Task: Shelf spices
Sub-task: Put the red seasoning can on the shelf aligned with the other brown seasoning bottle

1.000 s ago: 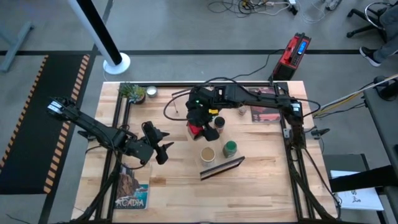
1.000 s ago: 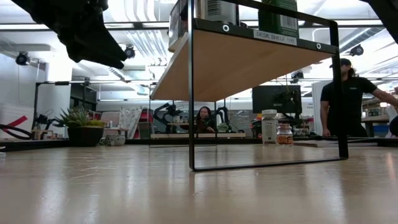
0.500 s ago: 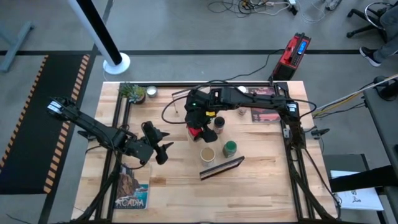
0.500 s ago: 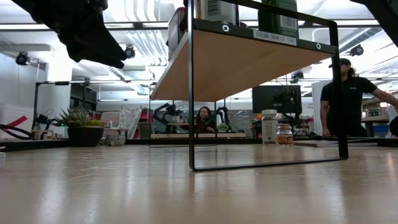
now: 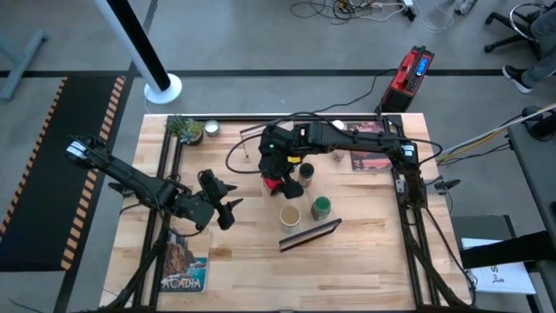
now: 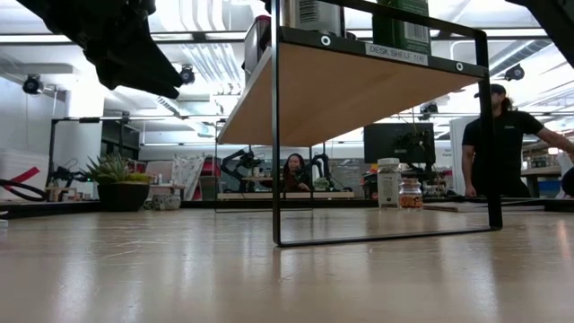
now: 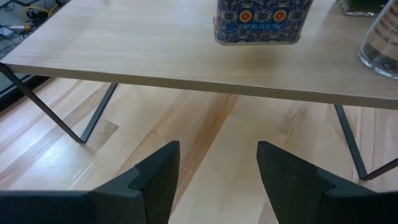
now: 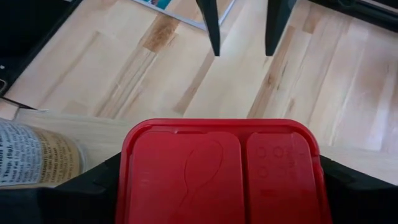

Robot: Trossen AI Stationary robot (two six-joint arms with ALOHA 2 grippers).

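Observation:
The shelf (image 7: 155, 56) is a light-wood board on thin dark legs, with a dark strip (image 5: 310, 233) along its near short end. On it stand a tan-lidded jar (image 5: 289, 215), a green-lidded jar (image 5: 321, 207), a black-lidded jar (image 5: 295, 185) and the red square tin (image 8: 217, 168). My right gripper (image 5: 276, 169) is above the tin and shut on it. My left gripper (image 5: 234, 209) hovers open to the shelf's left, at about board height, with nothing between its fingers. A white-capped jar (image 6: 388, 182) and a small brown jar (image 6: 411, 193) stand on the table beyond the shelf. My right gripper pinches the red tin between its two fingers, one on each of two opposite sides just under the red lid (image 8: 127, 180). It comes from above, pointing down. The tin stands upright, and its bottom (image 7: 258, 38) appears to rest on the shelf board.
A potted plant (image 5: 184, 128) and a small silver dish (image 5: 211, 129) sit at the far left. One book (image 5: 184, 265) lies near the front left, another (image 5: 369, 161) under the right arm. People show in the room beyond the table (image 6: 502, 144).
My right gripper has shifted a little toward the table's left edge, staying shut on the red tin.

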